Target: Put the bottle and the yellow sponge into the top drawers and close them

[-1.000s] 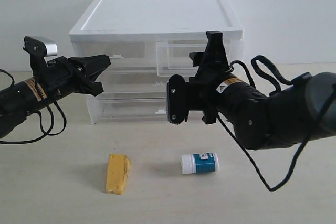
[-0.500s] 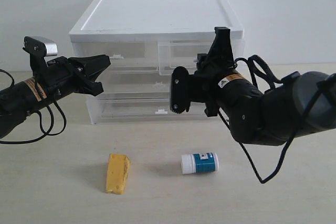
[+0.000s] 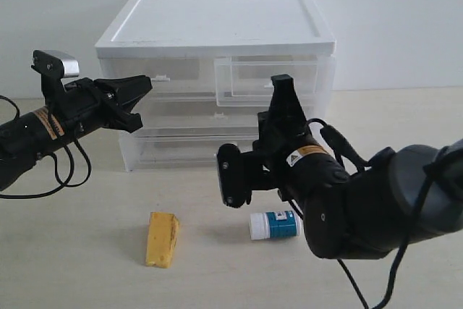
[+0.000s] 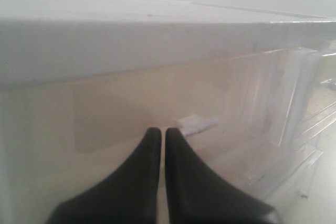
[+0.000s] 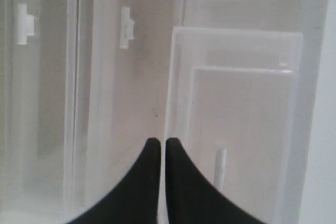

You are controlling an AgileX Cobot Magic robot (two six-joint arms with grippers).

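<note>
Two pincers, both clenched on nothing: the left pincer [image 3: 147, 83] hangs just beside the handle tab [image 3: 160, 77] of the shut left top drawer [image 3: 181, 70], and the right pincer [image 3: 281, 79] points forward at the right top drawer [image 3: 246, 77], which stands partly pulled out. On the surface [image 3: 87, 273] the bottle [image 3: 275, 224] lies on its side, apart from the yellow sponge [image 3: 162, 239]

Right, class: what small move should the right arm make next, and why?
Probably open the right gripper and raise it away from the drawers: the right top drawer stands pulled out, the bottle lies on the table, and the jaws are shut, empty.
</note>
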